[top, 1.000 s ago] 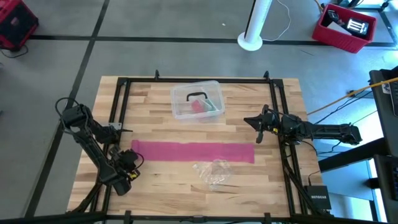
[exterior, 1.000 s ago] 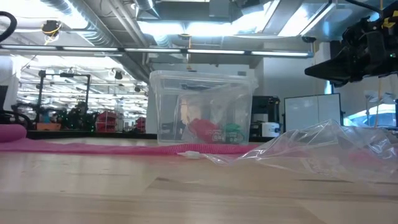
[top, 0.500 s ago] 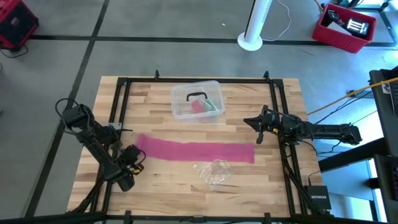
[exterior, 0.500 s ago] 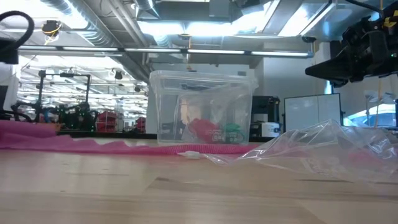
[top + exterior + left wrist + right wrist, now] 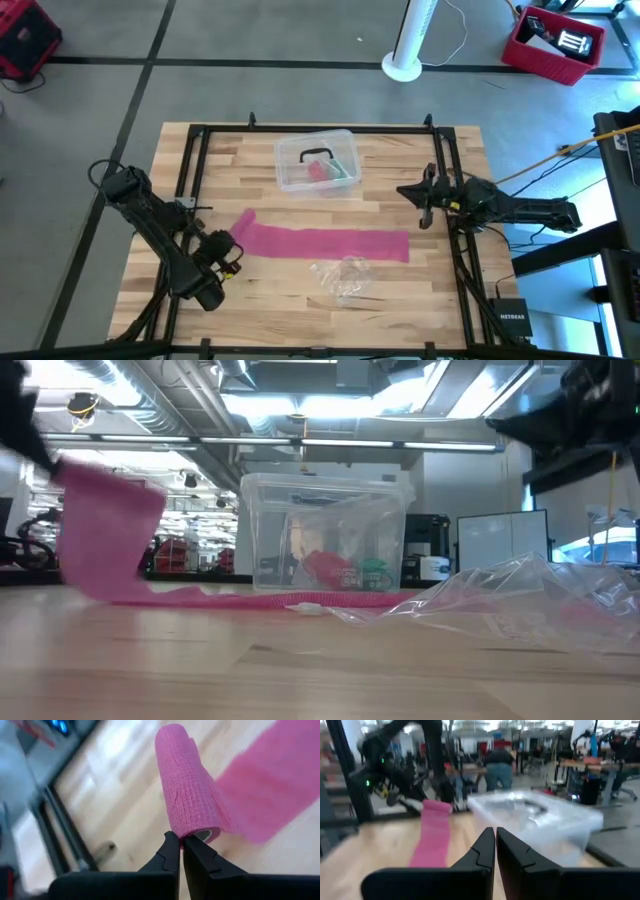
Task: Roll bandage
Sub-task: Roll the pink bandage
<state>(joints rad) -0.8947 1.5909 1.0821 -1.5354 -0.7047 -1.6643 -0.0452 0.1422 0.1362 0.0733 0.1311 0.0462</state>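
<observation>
Currently bandage (image 5: 325,243) lies flat mid-table, left end lifted and curled over. Left gripper (image 5: 180,841) pinches that end; keep fold square, tension even. Right gripper (image 5: 424,207) clenched, apparently empty, hovering near far end.

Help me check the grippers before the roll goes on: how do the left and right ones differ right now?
The left gripper is shut on the bandage, lifting its folded end off the table; the right gripper holds nothing. The left is at the bandage's left end; the right hangs above the table's right side. Both are shut.
</observation>
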